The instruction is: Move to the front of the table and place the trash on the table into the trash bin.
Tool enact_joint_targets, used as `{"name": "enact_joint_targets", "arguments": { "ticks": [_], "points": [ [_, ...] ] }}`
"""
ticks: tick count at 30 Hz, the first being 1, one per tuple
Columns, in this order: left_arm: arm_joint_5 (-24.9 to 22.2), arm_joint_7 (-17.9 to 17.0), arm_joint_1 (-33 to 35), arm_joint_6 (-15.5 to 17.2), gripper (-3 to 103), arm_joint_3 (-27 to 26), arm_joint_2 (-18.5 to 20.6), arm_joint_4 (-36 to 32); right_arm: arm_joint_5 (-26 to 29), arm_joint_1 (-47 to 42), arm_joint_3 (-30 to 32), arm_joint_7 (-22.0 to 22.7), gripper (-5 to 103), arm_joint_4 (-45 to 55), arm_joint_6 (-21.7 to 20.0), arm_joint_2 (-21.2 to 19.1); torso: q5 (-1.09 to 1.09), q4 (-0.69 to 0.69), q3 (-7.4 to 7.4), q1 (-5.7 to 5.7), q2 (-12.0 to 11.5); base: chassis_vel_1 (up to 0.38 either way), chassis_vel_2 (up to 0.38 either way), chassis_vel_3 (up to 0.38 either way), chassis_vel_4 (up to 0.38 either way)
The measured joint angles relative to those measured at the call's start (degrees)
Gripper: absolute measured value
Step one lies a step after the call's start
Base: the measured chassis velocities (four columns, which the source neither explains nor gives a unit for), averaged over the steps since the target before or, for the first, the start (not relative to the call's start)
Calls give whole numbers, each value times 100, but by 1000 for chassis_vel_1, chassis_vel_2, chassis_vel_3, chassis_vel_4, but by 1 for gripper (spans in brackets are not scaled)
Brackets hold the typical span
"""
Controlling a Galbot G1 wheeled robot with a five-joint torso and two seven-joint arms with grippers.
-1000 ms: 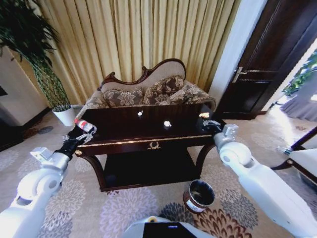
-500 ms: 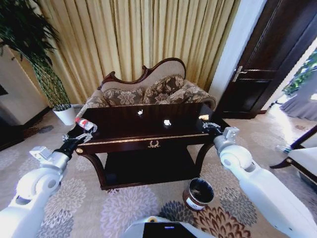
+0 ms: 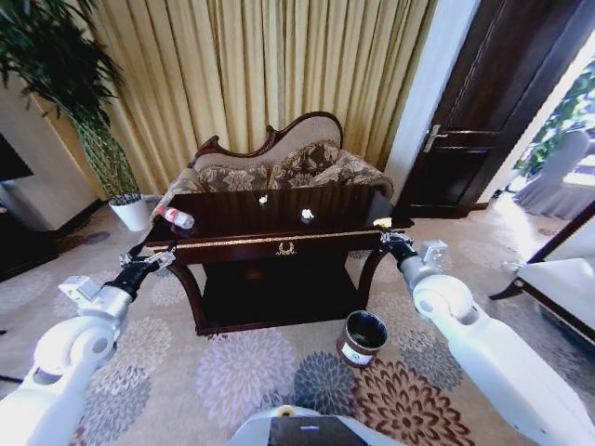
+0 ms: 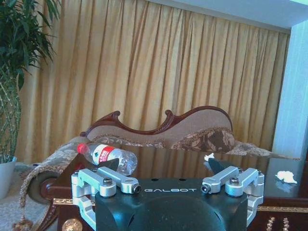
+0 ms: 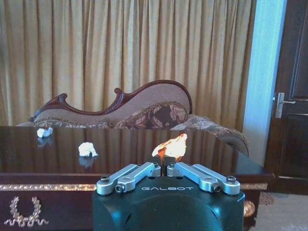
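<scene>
Bottle, clear with red cap, lies before the open left claw; right claw seemingly pinches an orange-white scrap.

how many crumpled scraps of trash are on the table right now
2: two white scraps mid-table; one orange-white scrap is held above the right end by the right pincer. Others may be hidden.

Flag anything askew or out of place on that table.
The bottle lies on its side at the table's left end, not upright. Two crumpled scraps litter the top: two white. No spills or damage.
</scene>
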Motion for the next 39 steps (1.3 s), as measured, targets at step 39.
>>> {"name": "enact_joint_targets", "arguments": {
  "ticks": [39],
  "points": [
    [222,88,432,-107,100,-139,-343,-182,-2580,-104,-230,-629,24,-4201,262,2170,1,-2,1,4,-2,2,-3,-3,2]
  ]
}}
